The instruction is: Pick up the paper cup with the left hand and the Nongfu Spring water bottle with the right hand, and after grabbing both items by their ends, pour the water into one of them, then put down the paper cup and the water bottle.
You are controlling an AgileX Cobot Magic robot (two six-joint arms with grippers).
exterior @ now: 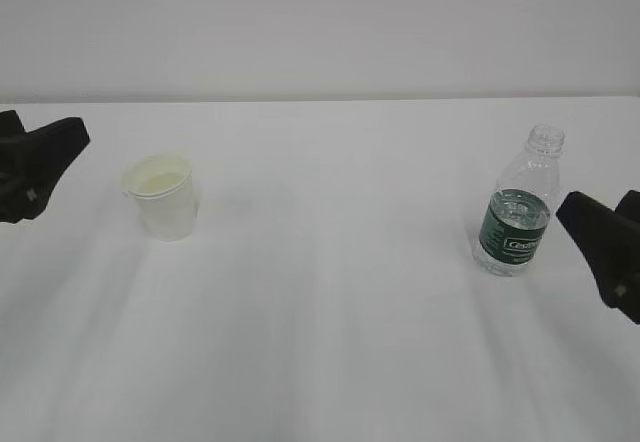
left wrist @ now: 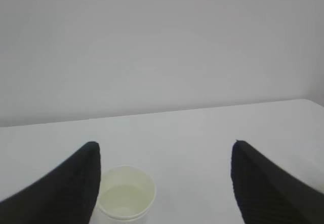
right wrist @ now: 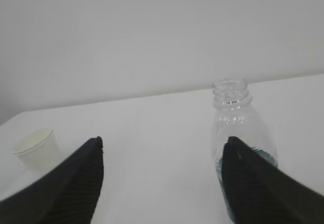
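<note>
Paper cup [exterior: 160, 195] upright on white table [exterior: 330, 312], left side, holds pale liquid. C'estbon water bottle [exterior: 518, 207] upright on right side, no cap, water [exterior: 518, 212] sits low, approx at label level. Cup and bottle well apart.

Left hand [exterior: 35, 167] at left edge of ext view, near cup, not touching. Left wrist cam: left gripper [left wrist: 164, 183] spread wide, nothing held; cup just beside left finger [left wrist: 71, 183], partly behind it.

Right hand [exterior: 605, 247] at right edge, just beside bottle, no visible contact. Right wrist cam: right gripper [right wrist: 162, 183] wide apart, empty; right finger [right wrist: 258, 183] overlaps bottle's lower part, bottle not between fingers.
</note>
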